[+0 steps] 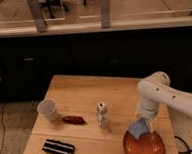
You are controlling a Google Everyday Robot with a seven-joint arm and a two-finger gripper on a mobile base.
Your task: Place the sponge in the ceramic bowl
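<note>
The light blue sponge [138,128] hangs at the far rim of the orange-brown ceramic bowl [145,147], which sits at the table's front right corner. My gripper [142,120] is directly above the sponge at the end of the white arm [156,92], touching or nearly touching it. The arm reaches in from the right and the sponge hides the gripper's tip. Whether the sponge is held or resting on the bowl I cannot tell.
On the wooden table [80,92] stand a white cup [48,109] at the left, a dark red flat item [74,120], a small white bottle [102,114] in the middle, and a black-and-white striped block [58,147] at the front left. A dark counter runs behind.
</note>
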